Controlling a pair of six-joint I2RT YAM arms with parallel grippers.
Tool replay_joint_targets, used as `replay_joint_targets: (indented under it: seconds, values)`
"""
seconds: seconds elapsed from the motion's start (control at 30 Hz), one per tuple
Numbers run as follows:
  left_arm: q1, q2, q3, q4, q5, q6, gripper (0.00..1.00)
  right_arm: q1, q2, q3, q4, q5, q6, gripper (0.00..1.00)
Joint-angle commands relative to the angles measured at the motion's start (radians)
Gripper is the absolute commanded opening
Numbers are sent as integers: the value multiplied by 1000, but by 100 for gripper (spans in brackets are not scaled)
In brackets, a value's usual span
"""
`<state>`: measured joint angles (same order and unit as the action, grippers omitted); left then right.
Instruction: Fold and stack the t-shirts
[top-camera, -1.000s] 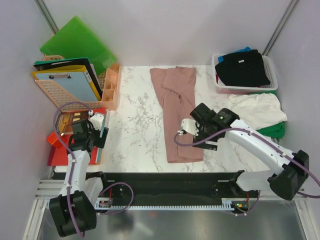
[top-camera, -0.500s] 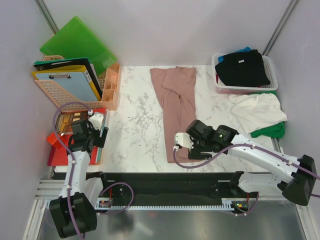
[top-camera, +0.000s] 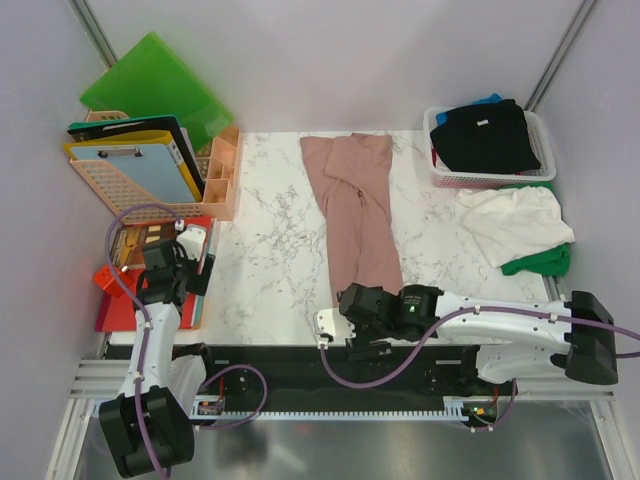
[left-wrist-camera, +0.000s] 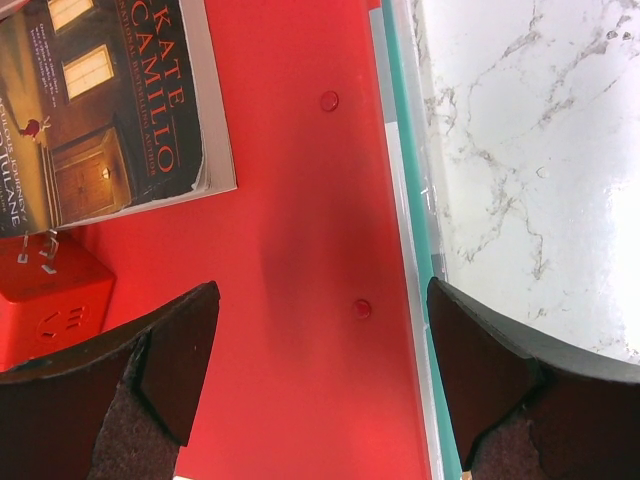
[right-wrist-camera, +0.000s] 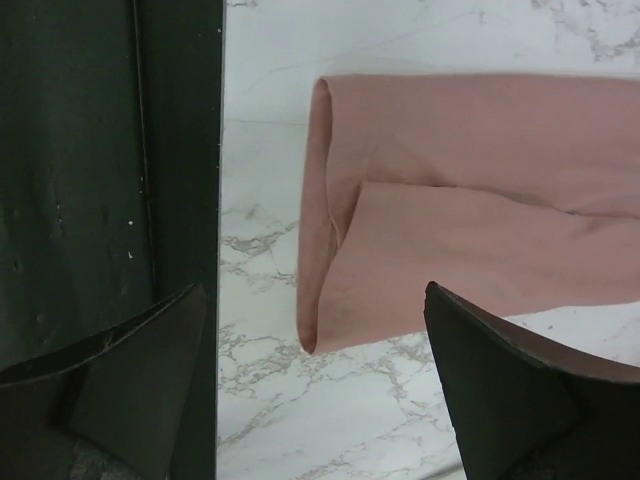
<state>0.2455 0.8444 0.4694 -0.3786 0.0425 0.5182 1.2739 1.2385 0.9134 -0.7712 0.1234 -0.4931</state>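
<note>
White marble with grey veins makes the table top (top-camera: 270, 250), and pale lilac walls (top-camera: 330, 60) close it on three sides. A black strip (top-camera: 300, 365) runs along the lower edge of the table in the top view. In the upper left stands a peach rack (top-camera: 150, 208) with clipboards, and a green folder (top-camera: 150, 85) leans behind it. At the left edge a red folder (left-wrist-camera: 300, 200) lies flat, and a book (left-wrist-camera: 110, 100) rests on it at the upper left of the left wrist view. In the upper right a pink basket (top-camera: 480, 181) holds a black t-shirt (top-camera: 485, 135). A white t-shirt (top-camera: 515, 220) and a green t-shirt (top-camera: 540, 263) lie crumpled just below the basket.

The pink t-shirt (top-camera: 355, 210) lies in the middle of the table, folded into a long narrow band that runs from the upper edge down toward the lower edge. The right gripper (top-camera: 350, 322) is at the lower end of this band. In the right wrist view its fingers (right-wrist-camera: 500, 380) are spread wide. The folded end of the shirt lies in the upper middle of that frame, in line with the gap between them, and they do not pinch it. The finger at the left of that frame is over the black strip. The left gripper (top-camera: 188, 265) is at the left of the top view, well apart from the shirt, spread wide over the red folder and holding nothing.
</note>
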Motion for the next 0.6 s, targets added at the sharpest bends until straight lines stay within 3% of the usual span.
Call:
replay_joint_targets:
  seconds: [0.0, 0.43, 0.57]
  values:
    - [3, -7, -2, 33, -9, 13, 91, 10, 24, -40, 78, -14, 42, 98]
    - [2, -13, 9, 14, -26, 26, 91, -31, 110, -111, 286, 33, -8, 96]
    - [3, -13, 8, 6, -26, 25, 91, -85, 119, -148, 390, 160, -21, 96]
